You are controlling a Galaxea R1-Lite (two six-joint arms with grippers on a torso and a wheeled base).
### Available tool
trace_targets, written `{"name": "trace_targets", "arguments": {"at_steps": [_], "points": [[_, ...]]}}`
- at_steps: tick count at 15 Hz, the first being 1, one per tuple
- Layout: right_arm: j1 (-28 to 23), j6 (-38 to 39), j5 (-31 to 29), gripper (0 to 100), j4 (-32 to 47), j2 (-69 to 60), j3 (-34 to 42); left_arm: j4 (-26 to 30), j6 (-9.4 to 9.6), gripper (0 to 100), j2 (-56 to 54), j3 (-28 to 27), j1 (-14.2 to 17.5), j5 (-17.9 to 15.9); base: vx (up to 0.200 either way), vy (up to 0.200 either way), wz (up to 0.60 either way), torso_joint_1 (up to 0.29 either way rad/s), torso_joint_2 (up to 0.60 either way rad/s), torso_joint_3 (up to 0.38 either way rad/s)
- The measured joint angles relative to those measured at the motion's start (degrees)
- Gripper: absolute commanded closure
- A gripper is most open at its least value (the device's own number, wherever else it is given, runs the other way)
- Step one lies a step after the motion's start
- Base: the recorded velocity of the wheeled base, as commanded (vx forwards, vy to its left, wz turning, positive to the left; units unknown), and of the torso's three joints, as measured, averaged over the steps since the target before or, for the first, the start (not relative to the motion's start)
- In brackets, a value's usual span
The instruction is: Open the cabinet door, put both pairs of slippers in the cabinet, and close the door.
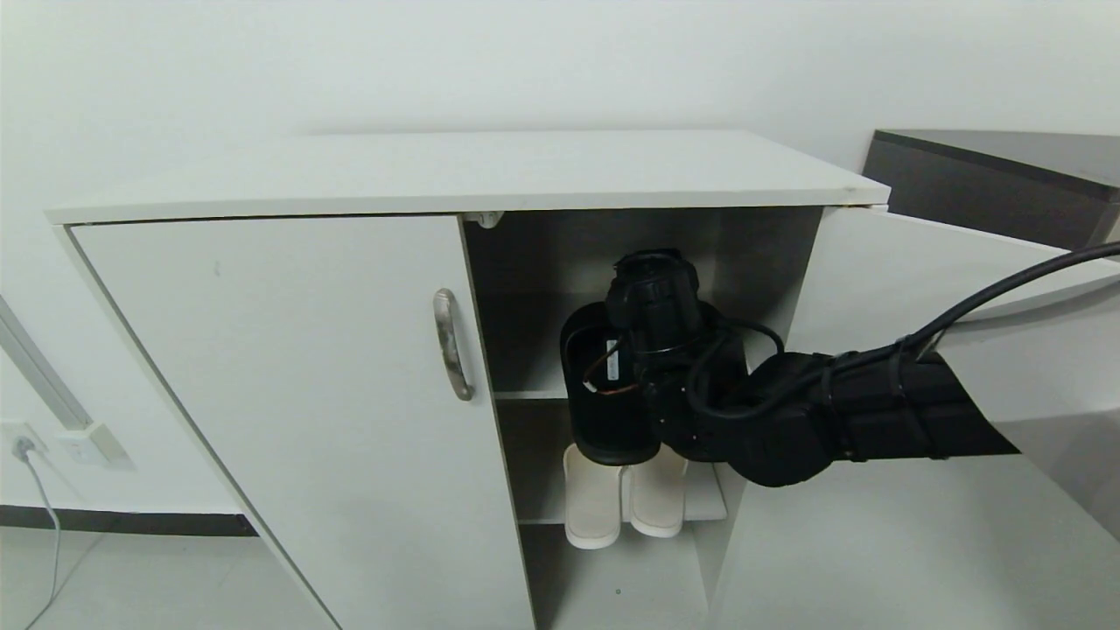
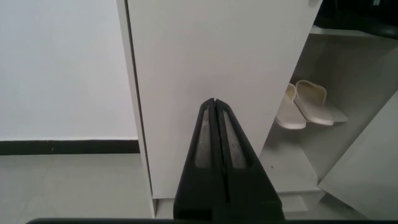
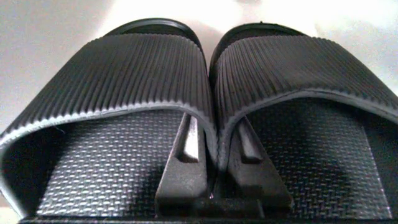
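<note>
A white cabinet point(image 1: 472, 171) stands with its right door point(image 1: 875, 289) swung open and its left door point(image 1: 289, 394) closed. A pair of black slippers point(image 1: 604, 411) hangs inside the open half, at the level of the upper shelf. My right gripper point(image 3: 214, 143) is shut on the pair, pinching the two inner sides of the black slippers point(image 3: 149, 81) together. Below them a white pair of slippers point(image 1: 621, 499) lies on the lower shelf, also seen as white slippers point(image 2: 308, 104). My left gripper point(image 2: 214, 106) is shut and holds nothing, low in front of the closed left door.
The left door carries a metal handle point(image 1: 451, 344) near its inner edge. A wall socket with a cable point(image 1: 22, 446) sits low on the left. A dark desk point(image 1: 989, 175) stands behind on the right. My right arm fills much of the open half.
</note>
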Motion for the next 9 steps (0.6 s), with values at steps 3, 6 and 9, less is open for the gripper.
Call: {"name": "trace_targets", "arguments": {"at_steps": [3, 6, 9], "points": [[-1.2, -1.3, 0.0, 100, 0.0, 1.3, -1.9, 0.0, -0.02, 100, 0.0, 0.0, 0.0, 0.0, 0.0, 0.0, 0.0, 0.0, 0.0, 0.0], [-2.4, -2.2, 0.0, 100, 0.2, 3.5, -5.4, 0.0, -0.02, 100, 0.0, 0.0, 0.0, 0.0, 0.0, 0.0, 0.0, 0.0, 0.0, 0.0], [-2.9, -3.2, 0.0, 100, 0.5, 4.5, -7.4, 0.0, -0.02, 100, 0.0, 0.0, 0.0, 0.0, 0.0, 0.0, 0.0, 0.0, 0.0, 0.0]]}}
